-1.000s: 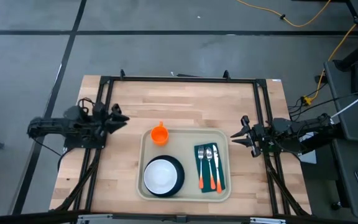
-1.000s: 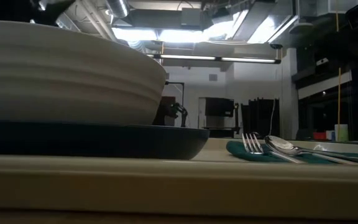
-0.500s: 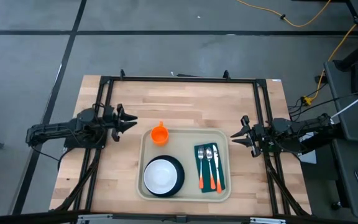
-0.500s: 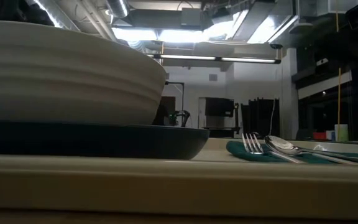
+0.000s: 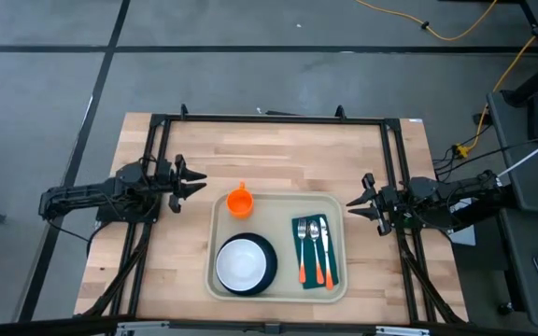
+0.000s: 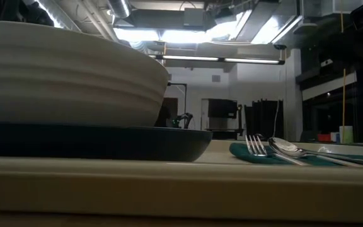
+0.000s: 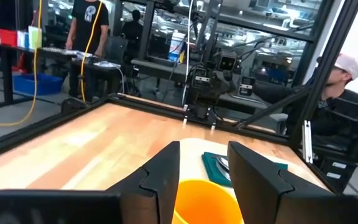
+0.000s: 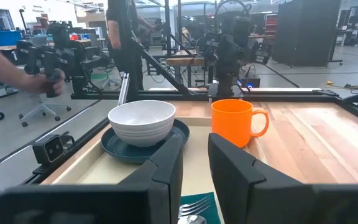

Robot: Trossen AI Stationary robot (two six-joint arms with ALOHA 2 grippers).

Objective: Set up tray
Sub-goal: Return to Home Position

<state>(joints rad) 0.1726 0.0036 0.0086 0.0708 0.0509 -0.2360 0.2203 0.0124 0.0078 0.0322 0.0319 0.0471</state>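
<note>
The beige tray (image 5: 278, 285) lies at the table's near middle. On it a white bowl (image 5: 242, 262) sits in a dark blue plate (image 5: 267, 257), and a fork and spoon (image 5: 312, 245) rest on a green cloth (image 5: 299, 252). An orange cup (image 5: 240, 201) stands upright at the tray's far left corner. My left gripper (image 5: 192, 183) hangs open and empty just left of the cup, pointing level at it; the cup (image 7: 204, 202) shows between its fingers. My right gripper (image 5: 355, 207) waits open and empty right of the tray, pointing level across it (image 8: 194, 168).
Black frame rails (image 5: 269, 119) run around the table's far, left and right sides. Bare wood (image 5: 288, 154) lies beyond the tray. People stand and sit in the room behind: one (image 7: 337, 68) past the right edge, and a hand (image 8: 17, 74) past the left.
My left gripper has sunk and swung a little toward the table's right edge, closer to the orange cup, rolling as it went. It has kept still for the last half second. Nothing on the tray has moved.
</note>
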